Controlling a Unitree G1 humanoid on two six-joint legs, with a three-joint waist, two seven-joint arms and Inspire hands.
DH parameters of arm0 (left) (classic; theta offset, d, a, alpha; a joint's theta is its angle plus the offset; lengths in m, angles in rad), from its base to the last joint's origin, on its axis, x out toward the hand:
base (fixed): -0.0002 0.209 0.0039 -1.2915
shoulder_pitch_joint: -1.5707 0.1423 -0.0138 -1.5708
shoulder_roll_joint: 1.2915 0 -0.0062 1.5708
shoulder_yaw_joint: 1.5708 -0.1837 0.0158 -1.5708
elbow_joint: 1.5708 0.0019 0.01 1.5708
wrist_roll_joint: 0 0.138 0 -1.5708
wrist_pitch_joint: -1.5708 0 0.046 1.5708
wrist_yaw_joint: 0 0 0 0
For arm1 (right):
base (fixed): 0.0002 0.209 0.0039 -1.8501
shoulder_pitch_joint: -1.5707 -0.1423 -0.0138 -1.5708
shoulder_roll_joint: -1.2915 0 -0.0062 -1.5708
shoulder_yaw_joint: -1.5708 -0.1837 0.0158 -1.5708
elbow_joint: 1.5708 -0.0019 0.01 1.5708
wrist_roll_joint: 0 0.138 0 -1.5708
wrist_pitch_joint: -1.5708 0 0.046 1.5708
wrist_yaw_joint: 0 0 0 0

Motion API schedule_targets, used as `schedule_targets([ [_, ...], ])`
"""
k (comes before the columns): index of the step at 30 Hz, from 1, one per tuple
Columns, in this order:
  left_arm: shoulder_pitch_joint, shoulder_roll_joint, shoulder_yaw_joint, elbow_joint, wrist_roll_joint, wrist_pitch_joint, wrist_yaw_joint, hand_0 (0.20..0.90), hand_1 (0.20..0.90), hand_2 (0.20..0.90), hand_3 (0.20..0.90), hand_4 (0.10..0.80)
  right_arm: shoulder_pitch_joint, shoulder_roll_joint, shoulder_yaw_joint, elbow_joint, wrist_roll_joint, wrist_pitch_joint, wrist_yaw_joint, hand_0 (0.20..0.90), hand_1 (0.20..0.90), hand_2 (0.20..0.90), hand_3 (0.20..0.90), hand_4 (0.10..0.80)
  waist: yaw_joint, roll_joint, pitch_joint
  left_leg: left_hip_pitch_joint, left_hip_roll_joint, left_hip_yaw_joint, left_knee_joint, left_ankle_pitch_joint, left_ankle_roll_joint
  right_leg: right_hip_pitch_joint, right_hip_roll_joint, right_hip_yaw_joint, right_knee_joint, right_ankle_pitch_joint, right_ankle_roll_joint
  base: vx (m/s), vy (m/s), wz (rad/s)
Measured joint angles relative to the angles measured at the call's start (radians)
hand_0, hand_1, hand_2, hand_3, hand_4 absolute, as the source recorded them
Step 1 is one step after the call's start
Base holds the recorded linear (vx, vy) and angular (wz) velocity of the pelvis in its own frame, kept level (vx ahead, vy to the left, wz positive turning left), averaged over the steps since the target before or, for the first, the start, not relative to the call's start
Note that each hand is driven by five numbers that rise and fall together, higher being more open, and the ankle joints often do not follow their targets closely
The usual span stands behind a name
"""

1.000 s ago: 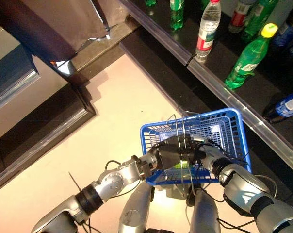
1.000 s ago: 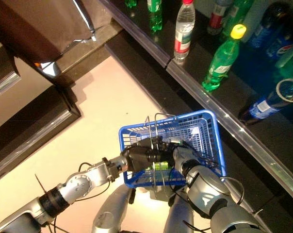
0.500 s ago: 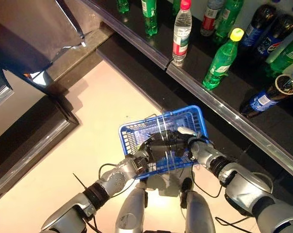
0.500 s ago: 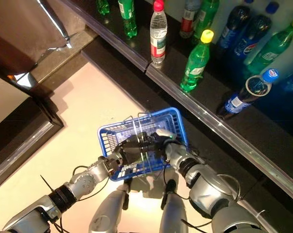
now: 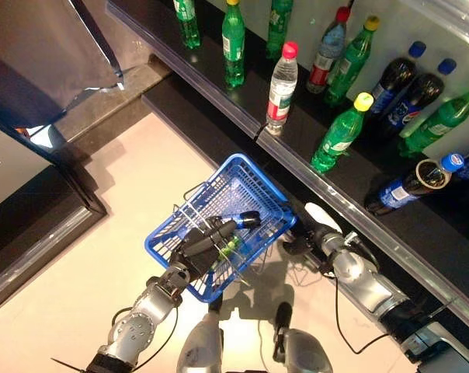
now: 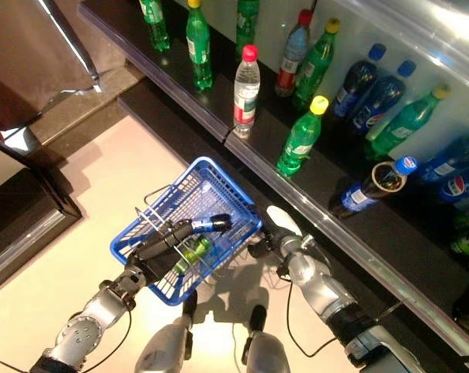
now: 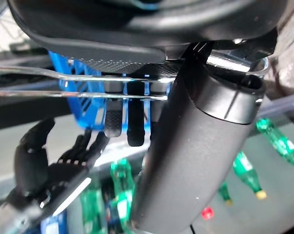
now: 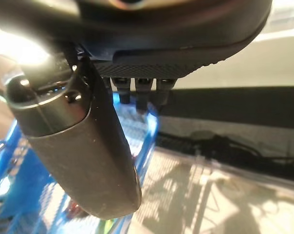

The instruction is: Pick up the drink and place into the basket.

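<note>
My left hand (image 5: 197, 245) is shut on the thin wire handles (image 7: 88, 84) of the blue basket (image 5: 264, 189) and holds it up in front of me. A green drink (image 5: 228, 247) lies in the basket, with what looks like a dark drink with a blue band (image 5: 241, 221) beside it. My right hand (image 5: 312, 233) is just outside the basket's right rim, open and empty, its back in a white cover. The left wrist view also shows this right hand (image 7: 45, 161), its fingers relaxed.
A dark shelf (image 5: 219, 93) runs across the back with a metal front edge. Green bottles (image 5: 339, 132), a clear bottle with a red cap (image 5: 281, 85) and dark cola bottles (image 5: 394, 78) stand on it. A dark cabinet (image 5: 40, 70) stands at the left.
My right hand has come out of the basket to its right side and is empty. The green drink now lies in the basket. The camera has tilted up, showing more of the shelf.
</note>
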Motion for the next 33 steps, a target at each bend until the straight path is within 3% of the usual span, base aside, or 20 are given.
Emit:
schedule_targets([
  [5, 0.035, -0.003, 0.079, -0.045, -0.005, 0.060, 0.021, 0.300, 0.300, 0.300, 0.200, 0.100, 0.042, 0.000, -0.083, -0.138, 0.002, 0.000, -0.016, 0.900, 0.900, 0.900, 0.900, 0.800, 0.006, 0.000, 0.000, 0.024, -0.002, 0.002, -0.017, 0.000, 0.000, 0.041, 0.002, -0.003, -0.054, 0.022, 0.002, 0.065, -0.007, 0.00],
  [11, 0.127, -0.018, 0.131, -0.046, 0.004, 0.057, 0.109, 0.300, 0.300, 0.300, 0.200, 0.100, 0.141, 0.003, -0.187, -0.283, 0.032, -0.035, -0.071, 0.900, 0.900, 0.900, 0.900, 0.800, 0.016, 0.000, -0.007, 0.035, -0.004, 0.003, -0.028, 0.000, 0.000, 0.057, 0.003, -0.004, -0.077, 0.027, 0.003, 0.024, -0.006, 0.00],
  [24, 0.201, -0.118, 0.136, -0.017, 0.090, -0.077, 0.194, 0.300, 0.300, 0.300, 0.200, 0.100, 0.250, 0.074, -0.249, -0.443, 0.211, -0.313, -0.181, 0.900, 0.900, 0.900, 0.900, 0.800, 0.002, -0.012, -0.038, 0.050, 0.002, 0.008, -0.029, -0.001, 0.000, 0.075, 0.006, -0.001, -0.089, 0.035, 0.000, -0.022, -0.055, -0.01],
  [33, 0.206, -0.171, 0.122, 0.137, 0.110, -0.167, 0.218, 0.300, 0.300, 0.300, 0.200, 0.100, 0.257, 0.076, -0.253, -0.443, 0.247, -0.380, -0.278, 0.900, 0.900, 0.900, 0.900, 0.800, -0.005, -0.017, -0.099, 0.050, 0.011, 0.013, -0.029, -0.003, -0.004, 0.074, 0.012, 0.004, -0.097, 0.037, -0.003, -0.044, -0.098, -0.03],
])
